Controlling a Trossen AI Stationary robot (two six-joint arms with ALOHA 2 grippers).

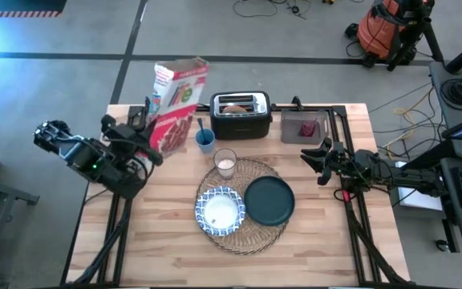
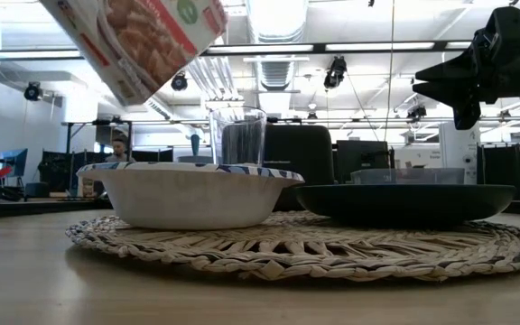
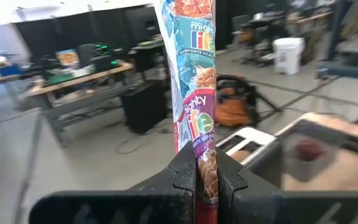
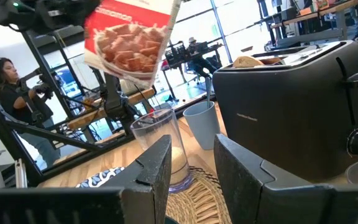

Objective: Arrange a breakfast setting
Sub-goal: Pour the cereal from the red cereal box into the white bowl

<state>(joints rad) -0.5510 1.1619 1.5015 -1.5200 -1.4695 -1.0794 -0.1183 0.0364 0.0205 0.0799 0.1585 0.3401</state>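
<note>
I see the left pincer [image 1: 147, 120] clamped on a cereal box [image 1: 175, 100], held tilted above the desk [image 1: 151, 241]. The right pincer [image 1: 315, 156] hovers open and empty. On the straw placemat [image 1: 251, 237] stand the patterned bowl [image 1: 220, 211], empty, the teal plate [image 1: 269, 201], and a glass [image 1: 225, 163] with little milk. The toaster [image 1: 241, 114] holds bread.

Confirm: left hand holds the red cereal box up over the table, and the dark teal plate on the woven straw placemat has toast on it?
Not quite. The dark teal plate is empty in the high view. The left hand does hold the red cereal box up; the plate sits on the woven straw placemat.
</note>
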